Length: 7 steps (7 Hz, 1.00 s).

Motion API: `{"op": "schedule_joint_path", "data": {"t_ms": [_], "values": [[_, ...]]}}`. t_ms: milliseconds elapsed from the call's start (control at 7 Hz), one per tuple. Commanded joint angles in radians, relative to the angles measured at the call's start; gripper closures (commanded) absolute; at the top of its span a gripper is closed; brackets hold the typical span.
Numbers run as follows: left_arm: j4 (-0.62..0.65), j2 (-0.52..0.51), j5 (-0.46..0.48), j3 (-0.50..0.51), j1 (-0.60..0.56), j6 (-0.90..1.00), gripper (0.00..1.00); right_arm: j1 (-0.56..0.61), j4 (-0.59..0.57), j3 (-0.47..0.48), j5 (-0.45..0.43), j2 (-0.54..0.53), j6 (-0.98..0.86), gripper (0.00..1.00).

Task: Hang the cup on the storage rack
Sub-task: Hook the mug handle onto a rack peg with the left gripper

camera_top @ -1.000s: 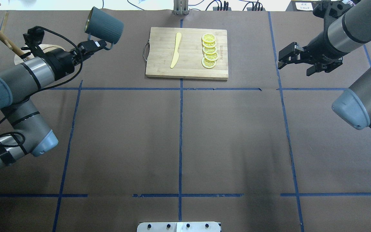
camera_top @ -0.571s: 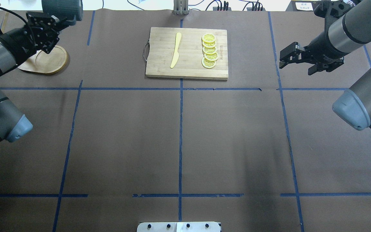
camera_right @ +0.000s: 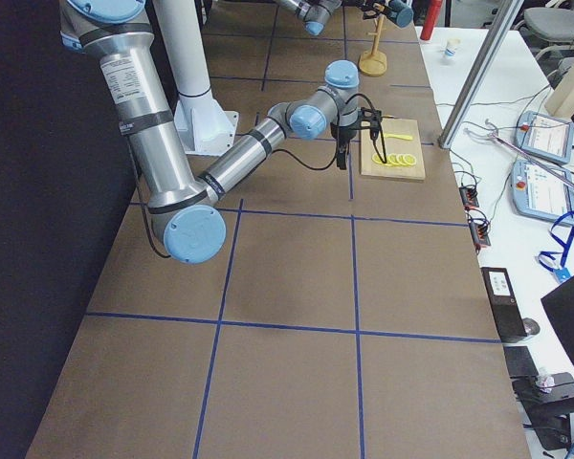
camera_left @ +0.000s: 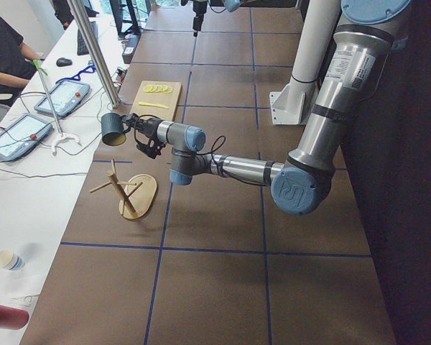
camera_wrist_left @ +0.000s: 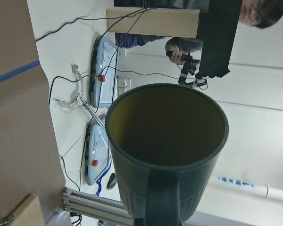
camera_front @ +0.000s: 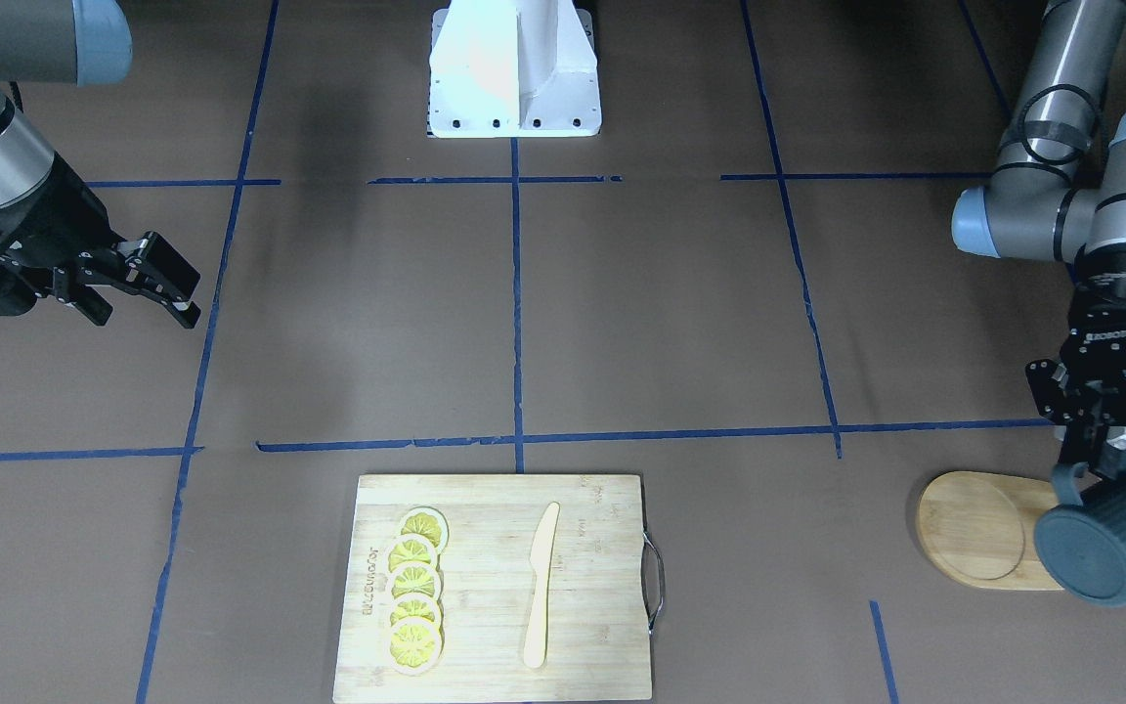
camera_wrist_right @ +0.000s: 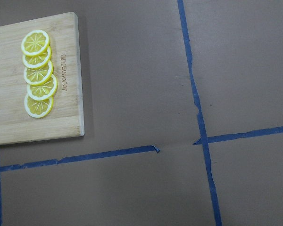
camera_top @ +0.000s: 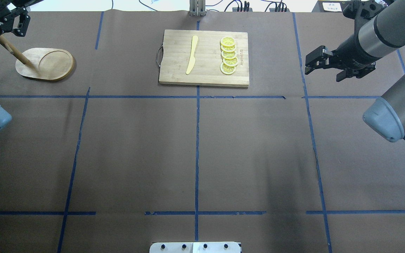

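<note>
Cup [camera_front: 1115, 548] pinched by its loop handle in the left hand [camera_front: 1096, 462], carried on its side in the air, ribbed wall outward, mouth turned back toward the wrist camera. Hangs higher than the storage rack [camera_left: 129, 192] and touches no part of it: well apart from the post [camera_left: 123, 188] and from the thin pegs [camera_left: 100, 187] that stick out of it. Overlaps the end of the oval base [camera_top: 53, 65] in the front-facing view; from the left end of the bench [camera_top: 135, 151], sits up and away from the rack, toward the edge by the white side table [camera_left: 36, 180].

Farther out, at mid-bench along the same edge: bamboo cutting board [camera_top: 206, 75] with a wooden knife [camera_top: 192, 54] and a row of five lemon slices [camera_top: 228, 56], well apart from the rack. Beyond the board's other side: right hand [camera_top: 308, 65], spread wide, hovering above bare brown paper.

Against a second ago: left hand and cup swung off the stretch between rack and board, over toward the rack's corner and out past the top-left of the overhead view. Rack base, then half hidden under the forearm, now showing whole, in the same spot. Right hand nearly where it was; board, knife and slices unmoved.
</note>
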Motion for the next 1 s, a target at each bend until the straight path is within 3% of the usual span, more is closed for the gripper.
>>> {"op": "schedule_joint_path", "data": {"t_ms": [0,857], "values": [[-0.004,0.005,-0.053,0.012,-0.021,-0.111,0.99,0.000,0.000,0.006,0.000,0.001,0.000,0.00],[-0.121,0.028,-0.077,0.097,-0.058,-0.180,0.99,0.000,-0.001,0.010,0.000,-0.001,0.000,0.00]]}}
